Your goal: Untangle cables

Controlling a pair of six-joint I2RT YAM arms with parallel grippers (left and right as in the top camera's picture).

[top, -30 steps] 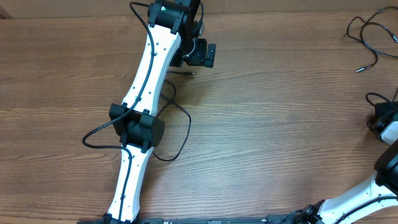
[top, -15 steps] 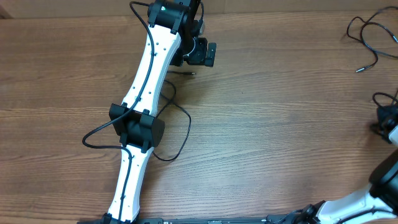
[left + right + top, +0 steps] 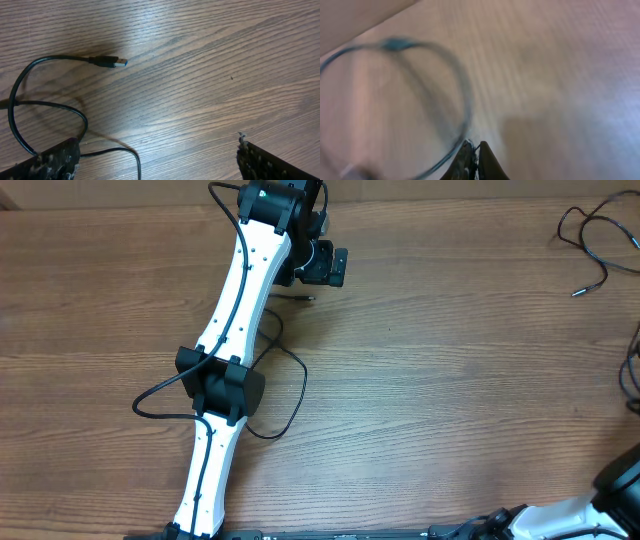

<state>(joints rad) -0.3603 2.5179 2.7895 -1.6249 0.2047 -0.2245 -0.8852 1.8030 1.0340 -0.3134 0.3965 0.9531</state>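
L gripper (image 3: 157, 156): fingers spread, empty. USB cable (image 3: 65, 56) lies on tabletop (image 3: 225, 65) just ahead-left, plug (image 3: 109, 61) axis crosswise; L arm nearer. R gripper (image 3: 472, 157): fingers pressed together, apparently pinching cable loop (image 3: 395, 44); view blurred.

Your left arm (image 3: 238, 300) is showing long white shells dotted with small dark screw holes, and a boxy black elbow housing (image 3: 220, 385) is breaking them up. A black arm cable (image 3: 302, 385) is looping out beside that elbow. The left claw (image 3: 157, 157) is showing black fingers (image 3: 50, 162) with rough, scuffed faces. Your right arm (image 3: 560, 515) is showing white with a black joint, and the right claw (image 3: 472, 159) is blurring into dark tips.
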